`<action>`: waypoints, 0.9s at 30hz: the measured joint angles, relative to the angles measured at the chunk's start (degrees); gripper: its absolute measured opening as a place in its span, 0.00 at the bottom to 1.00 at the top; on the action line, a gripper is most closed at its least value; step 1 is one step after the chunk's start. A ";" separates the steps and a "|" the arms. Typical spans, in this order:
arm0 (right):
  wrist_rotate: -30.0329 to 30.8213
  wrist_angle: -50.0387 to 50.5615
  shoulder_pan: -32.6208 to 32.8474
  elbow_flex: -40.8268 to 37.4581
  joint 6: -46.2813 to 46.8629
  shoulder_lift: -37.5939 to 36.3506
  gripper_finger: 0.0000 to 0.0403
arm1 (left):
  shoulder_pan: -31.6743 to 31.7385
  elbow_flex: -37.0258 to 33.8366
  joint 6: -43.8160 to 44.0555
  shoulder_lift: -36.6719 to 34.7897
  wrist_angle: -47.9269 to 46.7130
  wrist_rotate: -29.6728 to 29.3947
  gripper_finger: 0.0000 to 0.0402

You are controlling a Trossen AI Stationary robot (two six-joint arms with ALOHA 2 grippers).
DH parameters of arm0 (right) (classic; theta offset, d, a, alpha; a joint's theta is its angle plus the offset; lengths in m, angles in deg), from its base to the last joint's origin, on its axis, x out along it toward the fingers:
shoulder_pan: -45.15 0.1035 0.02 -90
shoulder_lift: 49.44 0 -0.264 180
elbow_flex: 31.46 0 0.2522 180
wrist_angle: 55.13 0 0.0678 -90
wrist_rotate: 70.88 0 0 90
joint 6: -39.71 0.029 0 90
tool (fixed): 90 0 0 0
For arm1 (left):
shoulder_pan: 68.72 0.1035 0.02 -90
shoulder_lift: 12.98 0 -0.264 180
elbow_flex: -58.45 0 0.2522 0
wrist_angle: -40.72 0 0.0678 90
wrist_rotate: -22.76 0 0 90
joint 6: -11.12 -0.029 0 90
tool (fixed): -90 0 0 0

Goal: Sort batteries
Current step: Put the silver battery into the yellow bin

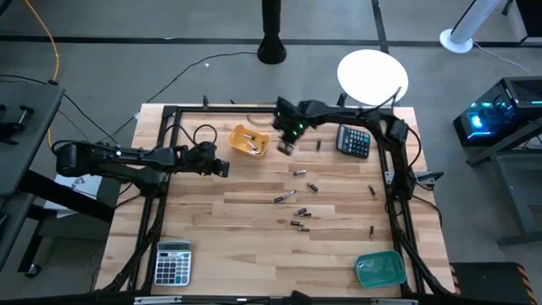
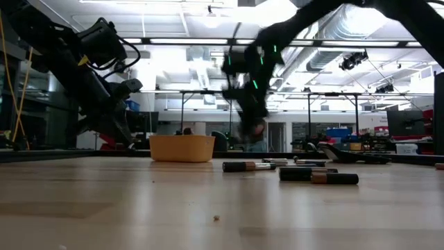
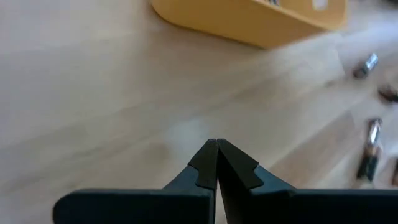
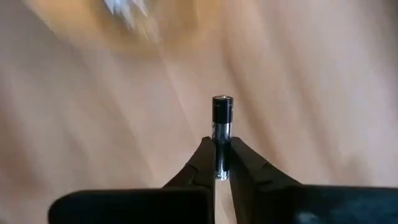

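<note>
Several batteries [image 1: 296,197] lie scattered on the wooden table's middle, small dark and silvery cylinders; the low view shows several of the batteries [image 2: 318,176] lying on their sides. A yellow tray [image 1: 248,141] near the far edge holds a few more. My right gripper [image 1: 285,147] hovers just right of that tray, above the table, shut on one battery [image 4: 222,115]. My left gripper [image 1: 223,167] waits left of the tray, shut and empty, with its shut tips [image 3: 216,149] above bare wood. My right gripper pinches one battery between its two fingertips [image 4: 205,158], holding the silvery lower part [image 4: 221,134] while the dark end sticks out beyond the tips. The battery lies along the fingers and is lifted clear of the table.
A dark calculator [image 1: 353,141] lies near the far right, a light calculator [image 1: 173,262] at the near left corner, a teal tray [image 1: 379,268] at the near right corner. Loose batteries [image 1: 371,190] also lie toward the right edge. A black frame runs around the table.
</note>
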 joint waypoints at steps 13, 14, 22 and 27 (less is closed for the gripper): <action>-7.04 -12.28 4.71 10.29 11.12 3.33 0.12 | -0.34 0.00 -2.89 -0.17 0.05 1.57 0.00; -6.78 -12.17 4.97 10.23 11.12 3.41 0.15 | -0.34 0.00 -3.01 -0.17 0.04 1.57 0.00; -6.27 -7.35 5.32 10.32 7.50 2.73 0.40 | -0.32 0.00 -3.33 -0.17 0.03 1.57 0.00; -9.25 11.85 4.84 9.36 -2.97 0.09 0.44 | -0.48 0.00 -3.29 -0.17 0.03 1.56 0.00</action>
